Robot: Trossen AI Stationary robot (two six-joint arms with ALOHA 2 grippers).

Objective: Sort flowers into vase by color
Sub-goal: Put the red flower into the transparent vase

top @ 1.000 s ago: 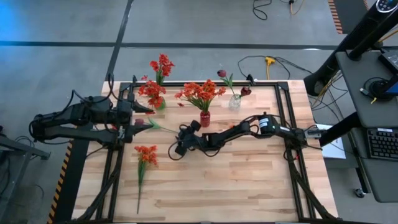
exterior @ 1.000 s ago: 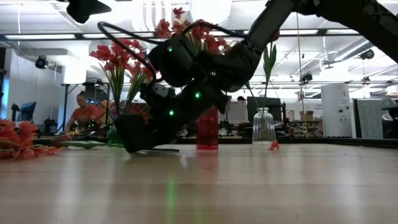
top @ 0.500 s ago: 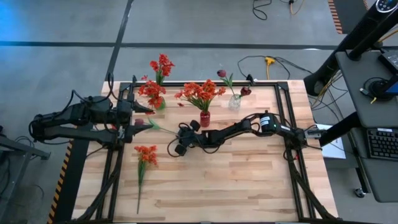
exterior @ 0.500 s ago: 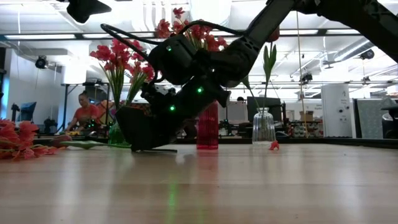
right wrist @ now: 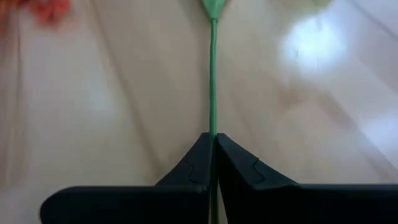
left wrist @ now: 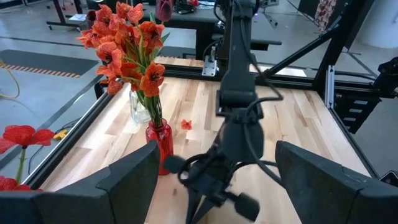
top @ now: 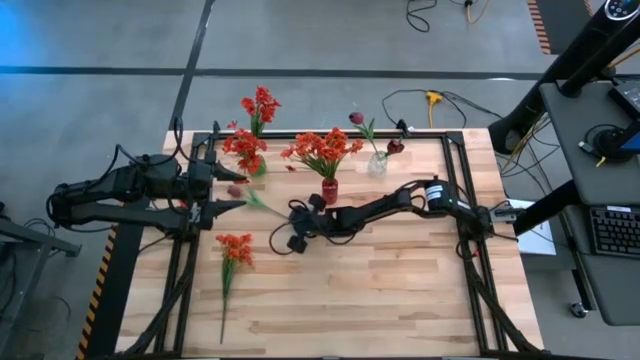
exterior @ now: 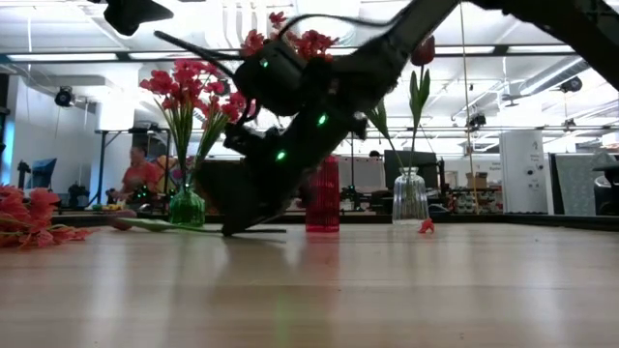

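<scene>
Since a second ago my right gripper (top: pixel 291 212) has closed on the thin green stalk of the loose maroon flower (top: pixel 236 191); the right wrist view shows my two fingers (right wrist: pixel 194 163) pinched together with the stalk (right wrist: pixel 212 74) running straight out between them. The high view cannot show that pinch, the arm covers it.

My left gripper (top: pixel 236 191) waits at the table's left edge, fingers spread wide, the maroon bloom lying well below them. The left wrist view looks between them at my right arm (left wrist: pixel 239 124).

Surface is a light wooden tabletop (top: pixel 400 290) in a black frame. Nearest on it, an orange-red flower (top: pixel 234 248) lies flat at front left. Farther back stand a red vase (top: pixel 329 190) of orange-red blooms, a green vase (exterior: pixel 187 208) of red ones and a clear vase (top: pixel 377 164) with dark maroon blooms. A small loose petal (exterior: pixel 426 226) lies beside the clear vase.

The low view shows the room: white ceiling lights, desks, a person (exterior: pixel 141 174) seated far left, blurred. A flower heap (exterior: pixel 29 217) is cut off at that view's left edge.
</scene>
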